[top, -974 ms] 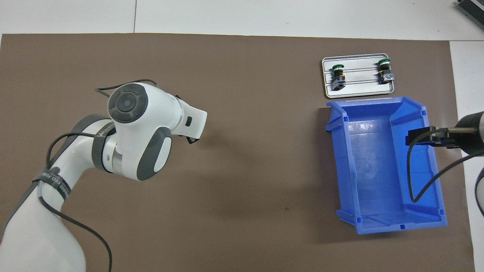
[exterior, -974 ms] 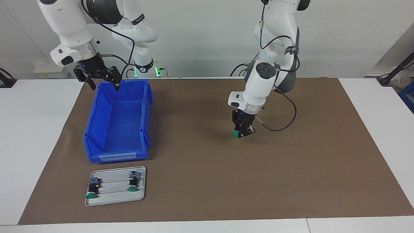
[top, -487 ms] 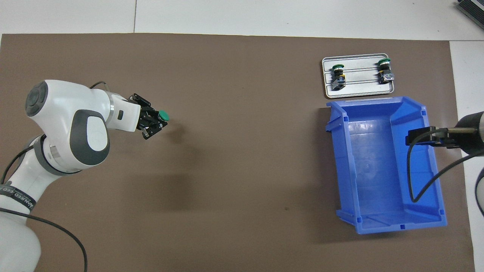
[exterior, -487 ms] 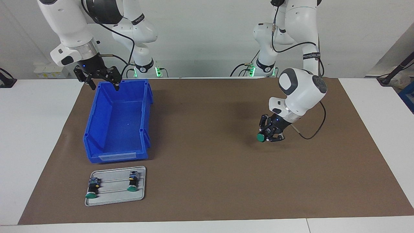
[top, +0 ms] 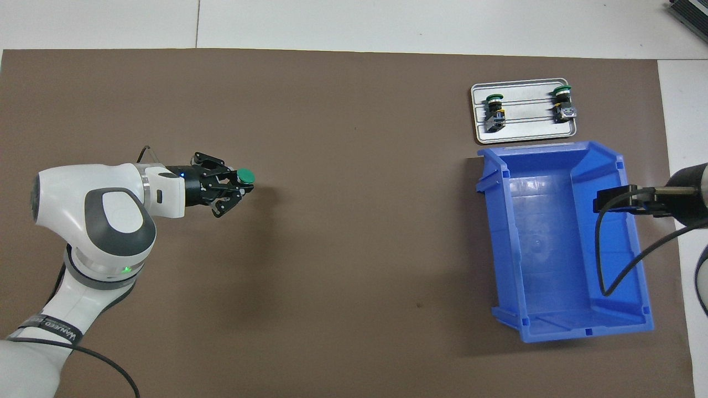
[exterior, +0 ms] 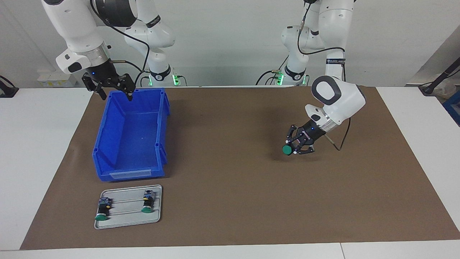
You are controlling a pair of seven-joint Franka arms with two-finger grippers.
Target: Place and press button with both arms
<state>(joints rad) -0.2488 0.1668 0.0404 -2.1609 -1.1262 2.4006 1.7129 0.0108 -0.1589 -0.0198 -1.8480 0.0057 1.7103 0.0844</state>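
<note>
Left pincer (exterior: 294,146): I see it low over the brown mat (exterior: 230,201), toward the left arm's end of the tabletop (exterior: 36,151), tilted sideways and clenched on the button (exterior: 287,149).
Button: held in the left pincer, its green cap pointing toward the right arm's end; from overhead the cap (top: 245,176) sticks out past the fingertips. It does not touch the mat.
Right pincer (exterior: 114,89): released, fingers spread wide, hanging high over the blue bin (exterior: 131,135). It grasps nothing; that arm waits.
Blue bin: open-topped, on the mat toward the right arm's end, nothing visible inside.
Metal tray (exterior: 127,219): just beside the bin, farther from the robots, apart from it.
On the tray: two other push-buttons (exterior: 102,208) (exterior: 147,202), lying side by side and apart, green caps pointing away from the robots.
Overhead check: left pincer (top: 235,185) well apart from bin (top: 558,243) and tray (top: 522,130).
</note>
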